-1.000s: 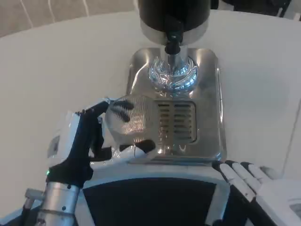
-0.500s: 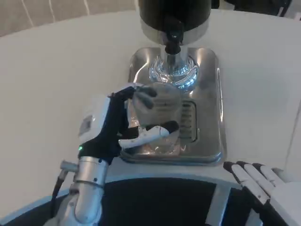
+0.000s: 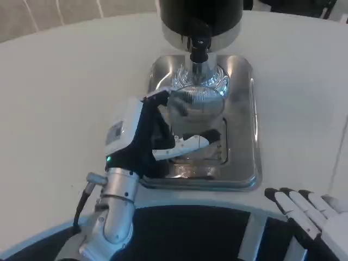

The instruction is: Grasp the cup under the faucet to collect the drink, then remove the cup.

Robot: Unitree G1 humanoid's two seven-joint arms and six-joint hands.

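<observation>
1. The white table [image 3: 65, 81] spreads across the left of the view, its bare top running from 7 o'clock round to 11 o'clock.
2. The left hand [image 3: 142, 138] sits left of centre on its silver forearm, which climbs from about 7 o'clock. Its white back faces up and left, a small green light glows near the wrist, and a small mark on the white back is too blurred to read.
3. That hand grips the clear plastic cup [image 3: 194, 106]: dark fingers wrap the far side near the rim and the white thumb lies across the near side.
4. The cup stands just above centre, over the steel drip tray [image 3: 243, 136] and directly below the faucet [image 3: 199, 46]. It looks roughly upright, with its long axis vertical and its mouth facing up toward the spout. Whether its base touches the tray cannot be told, and nothing can be made out about any liquid inside; only glare and ribbing show through the wall.
5. The drip tray is a shiny rounded rectangle with a slotted grate near its middle, partly covered by the hand and cup.
6. The dispenser [image 3: 201, 16] rises at 12 o'clock, with a black body and a chrome band, the faucet hanging from its front. No readable writing appears on it.
7. The right hand [image 3: 312, 212] lies at about 4 o'clock at the lower right corner, well apart from the tray, its fingers extended side by side and holding nothing.
</observation>
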